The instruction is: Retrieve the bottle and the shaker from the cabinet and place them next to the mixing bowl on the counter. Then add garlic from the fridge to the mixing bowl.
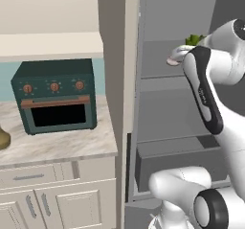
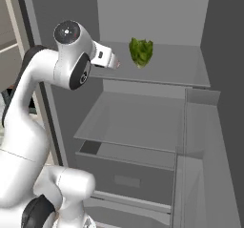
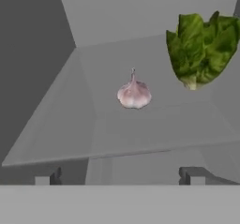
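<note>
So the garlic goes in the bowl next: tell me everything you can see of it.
The garlic is one whole bulb, pale pinkish white with a papery-looking skin and a thin stem tip pointing up. It sits upright on the grey fridge shelf, apart from the leafy greens. Nothing grips it; the open gripper is short of it.

Arm (image 2: 28, 127) built of glossy white rounded shells (dark grey joint bands between); round dark-ringed joint cap (image 2: 66, 32); two small dark fingertips (image 3: 190, 174) seen.
</note>
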